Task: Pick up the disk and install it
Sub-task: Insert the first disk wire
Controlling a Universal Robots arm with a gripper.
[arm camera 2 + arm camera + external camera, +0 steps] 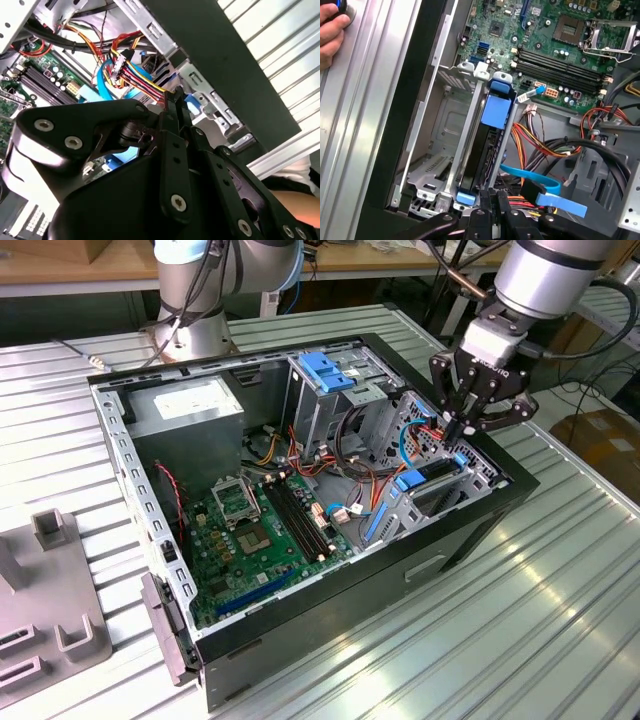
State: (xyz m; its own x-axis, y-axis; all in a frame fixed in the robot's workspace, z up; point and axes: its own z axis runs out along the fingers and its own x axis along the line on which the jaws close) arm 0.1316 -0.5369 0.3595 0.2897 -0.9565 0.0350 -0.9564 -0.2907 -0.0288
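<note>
The flat dark disk with light-blue plastic carrier rails (485, 150) is standing on edge inside the open black computer case's (480, 530) metal bay, while the black gripper's (452, 428) fingers are pressed together just above its end.

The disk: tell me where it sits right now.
The disk stands on edge in the metal drive bay at the computer case's exterior-view right side, beside the orange and blue cables, with the pincer directly above its end.
</note>
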